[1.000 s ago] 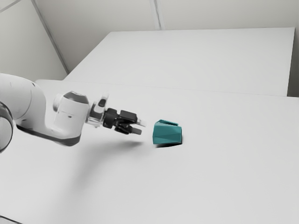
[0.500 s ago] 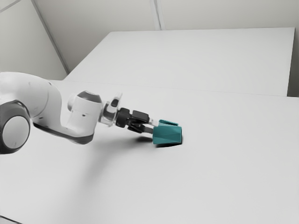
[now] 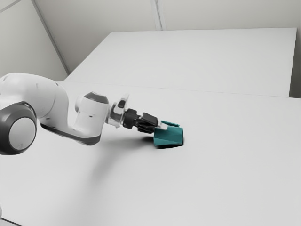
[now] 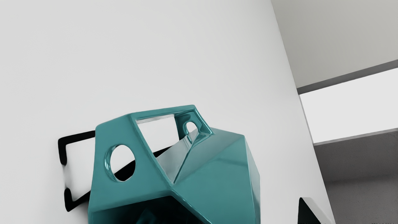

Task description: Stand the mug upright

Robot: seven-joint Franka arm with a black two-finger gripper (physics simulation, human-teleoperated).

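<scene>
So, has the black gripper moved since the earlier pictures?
Yes: the gripper has moved toward the exterior view's right. The teal mug lies where it did, and the gripper's end now overlaps it there.

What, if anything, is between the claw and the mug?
Nothing I can see: in the exterior view, the tip of the claw overlaps the edge of the teal mug.

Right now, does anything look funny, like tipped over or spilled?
Yes, the teal mug looks odd: it lies on its side on the table, its dark mouth facing the end effector, when a mug should stand mouth up. I see no spill.
</scene>
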